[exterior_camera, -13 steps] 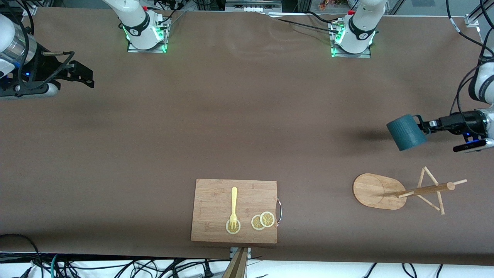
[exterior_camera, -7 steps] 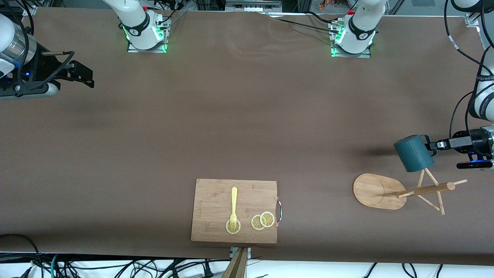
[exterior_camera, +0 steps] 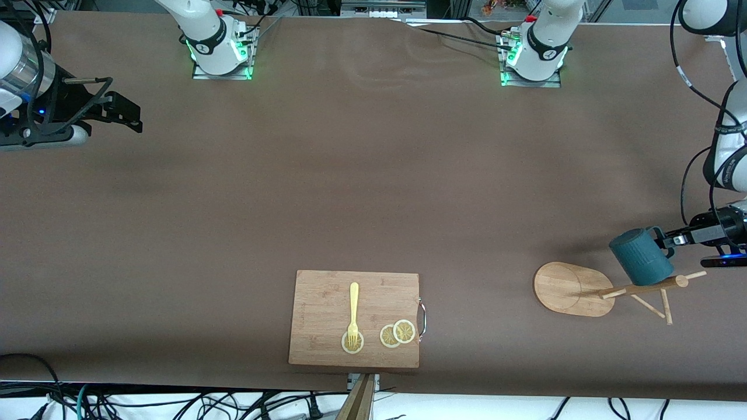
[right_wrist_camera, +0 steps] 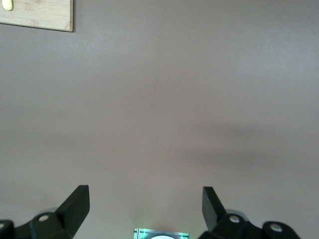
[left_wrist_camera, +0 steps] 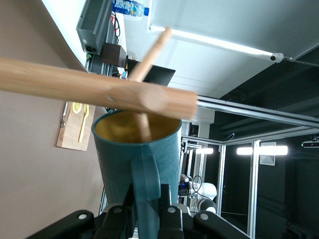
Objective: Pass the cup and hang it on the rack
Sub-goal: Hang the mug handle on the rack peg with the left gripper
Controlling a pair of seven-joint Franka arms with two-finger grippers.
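Teal ribbed cup (exterior_camera: 641, 256) with a loop handle hangs pinched by that handle in the left gripper (exterior_camera: 670, 240), mouth against the bamboo rack's (exterior_camera: 633, 289) pegs: passed, not yet hung. Right gripper (right_wrist_camera: 145, 205) waits, jaws wide, empty.

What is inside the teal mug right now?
The teal ribbed mug, held by its handle in the left claw, shows a yellowish inside with a thin bamboo peg of the mug rack entering its mouth. Its bottom is hidden.

rack (exterior_camera: 633, 288) pegs (left_wrist_camera: 149, 52) crowd the cup (exterior_camera: 641, 256).
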